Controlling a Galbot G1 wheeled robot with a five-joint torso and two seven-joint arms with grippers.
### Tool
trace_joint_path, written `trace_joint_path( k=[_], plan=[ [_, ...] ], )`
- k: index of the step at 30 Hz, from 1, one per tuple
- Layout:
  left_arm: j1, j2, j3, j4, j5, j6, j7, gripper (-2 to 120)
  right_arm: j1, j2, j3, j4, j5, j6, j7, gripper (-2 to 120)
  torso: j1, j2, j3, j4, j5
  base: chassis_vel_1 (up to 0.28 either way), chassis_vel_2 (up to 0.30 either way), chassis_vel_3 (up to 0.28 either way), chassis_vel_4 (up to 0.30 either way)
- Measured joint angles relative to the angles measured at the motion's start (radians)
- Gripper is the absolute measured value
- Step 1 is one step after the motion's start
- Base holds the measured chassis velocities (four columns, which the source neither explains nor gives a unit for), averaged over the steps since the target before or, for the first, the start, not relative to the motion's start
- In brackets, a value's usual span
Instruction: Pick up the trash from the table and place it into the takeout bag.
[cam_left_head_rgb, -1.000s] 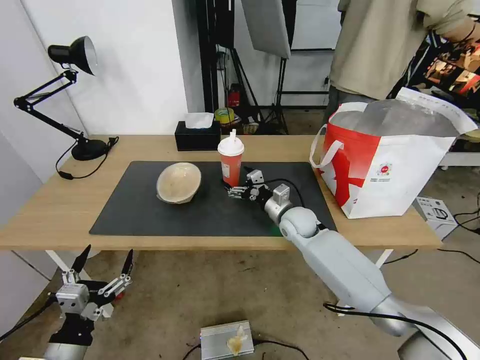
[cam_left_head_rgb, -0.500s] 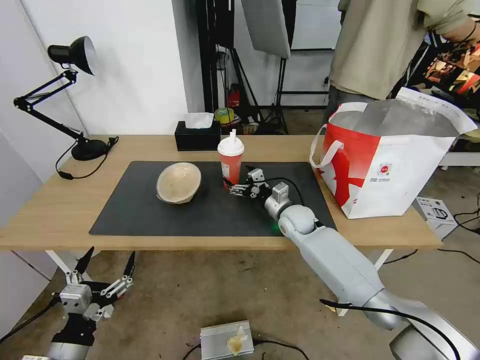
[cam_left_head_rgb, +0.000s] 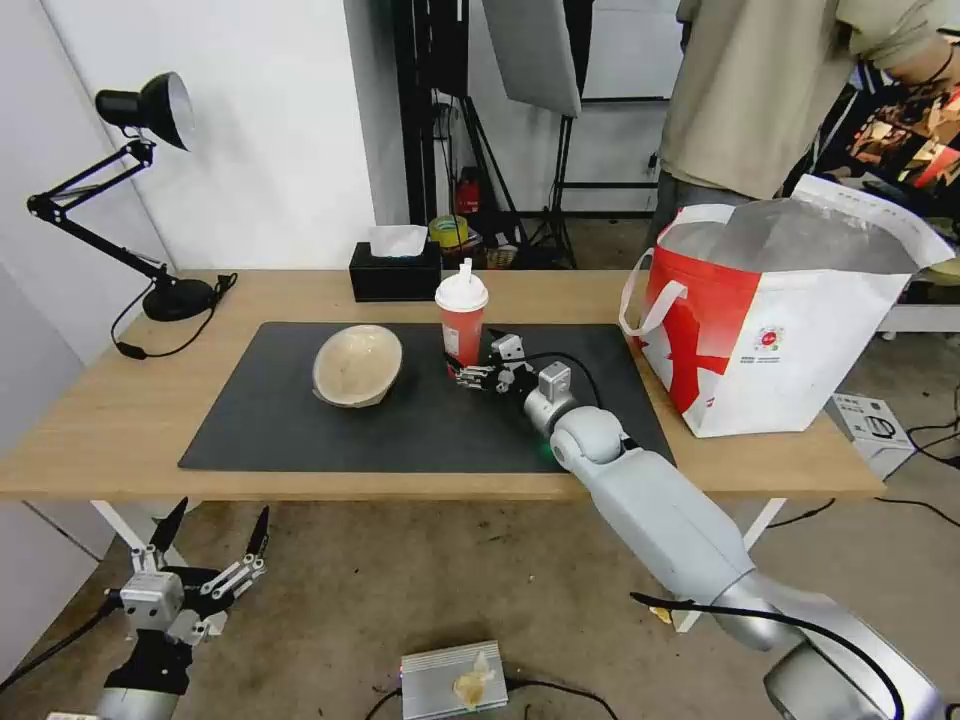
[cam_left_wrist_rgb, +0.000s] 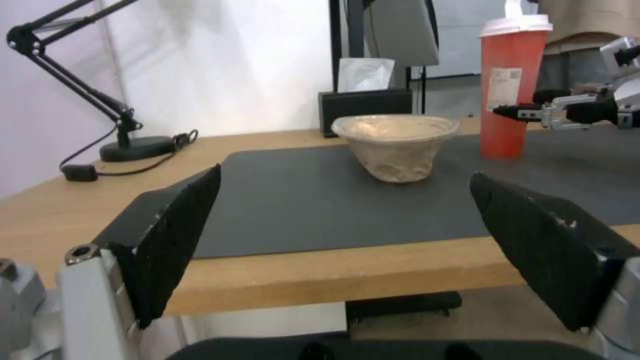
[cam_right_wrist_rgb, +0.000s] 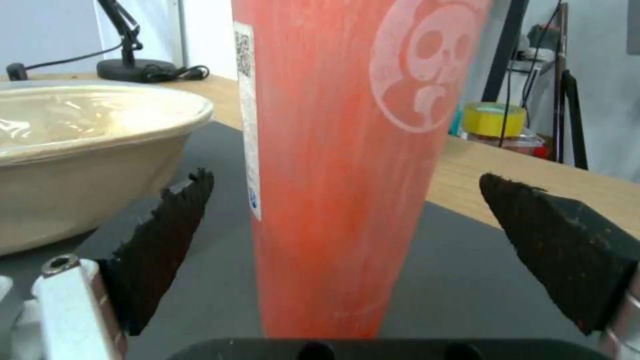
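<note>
Black-fingered left gripper (cam_left_head_rgb: 205, 545) hangs spread open below the front edge of the long light-wood table (cam_left_head_rgb: 100, 420). On the dark grey rectangular mat (cam_left_head_rgb: 300, 420) stands the beige paper-like bowl (cam_left_head_rgb: 357, 364), then the red cup with white lid and straw (cam_left_head_rgb: 461, 316). The right gripper (cam_left_head_rgb: 468, 374) is open at the cup's base, one finger on each side. The red-and-white takeout bag (cam_left_head_rgb: 780, 330) stands on the table's right end.
</note>
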Motion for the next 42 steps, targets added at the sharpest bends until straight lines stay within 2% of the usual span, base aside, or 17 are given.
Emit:
trace_joint_path(
  k=[24, 42],
  plan=[
    [-0.012, -0.005, 0.005, 0.028, 0.000, -0.010, 0.020, 100, 0.038, 0.083, 0.030, -0.123, -0.048, 0.035, -0.020, 100, 0.000, 0.000, 0.000, 0.0001, 0.0000, 0.000, 0.000, 0.000, 0.000],
    [-0.016, -0.005, 0.011, 0.036, -0.001, -0.013, 0.021, 100, 0.036, 0.067, 0.051, -0.126, -0.052, 0.037, -0.020, 100, 0.000, 0.000, 0.000, 0.0000, 0.0001, 0.000, 0.000, 0.000, 0.000]
  ],
)
